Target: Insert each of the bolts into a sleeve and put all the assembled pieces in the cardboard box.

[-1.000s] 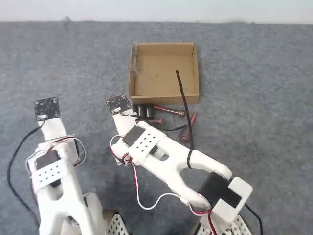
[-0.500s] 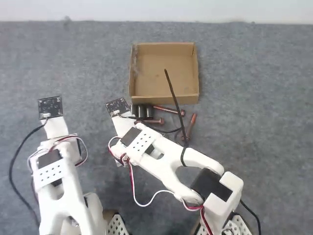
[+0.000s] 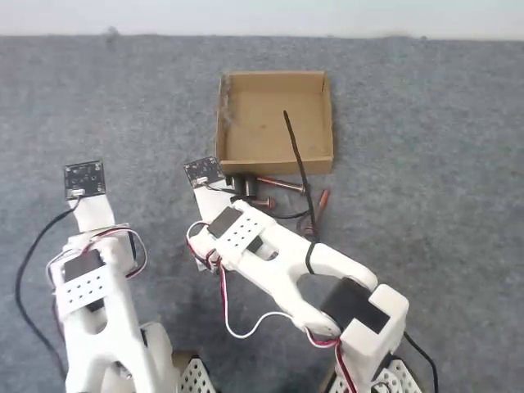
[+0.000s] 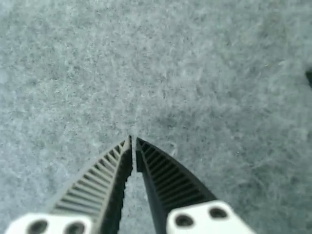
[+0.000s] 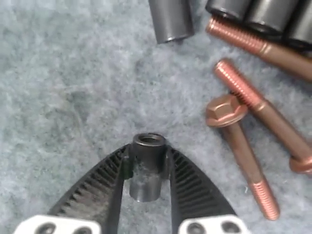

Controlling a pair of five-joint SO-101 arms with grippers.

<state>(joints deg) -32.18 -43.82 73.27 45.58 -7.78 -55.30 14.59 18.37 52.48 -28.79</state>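
My right gripper [image 5: 146, 163] is shut on a short black sleeve [image 5: 147, 168], held upright just above the grey carpet. Beyond it lie more black sleeves [image 5: 170, 19] and three copper bolts [image 5: 239, 146] in a loose heap. From above, those sleeves [image 3: 237, 186] and bolts [image 3: 280, 183] lie just in front of the cardboard box [image 3: 321, 155], and the right arm's wrist [image 3: 237, 229] hangs over them. My left gripper [image 4: 132, 142] is shut on nothing, low over bare carpet, well to the left of the box.
Grey carpet [image 3: 426, 164] covers the whole table. A black cable tie [image 3: 299, 172] sticks up from the right arm across the box's front wall. Red and white wires [image 3: 225, 303] trail beside that arm.
The right arm's wrist drew back slightly, then shifted a little toward the box again. The left arm has hardly moved.
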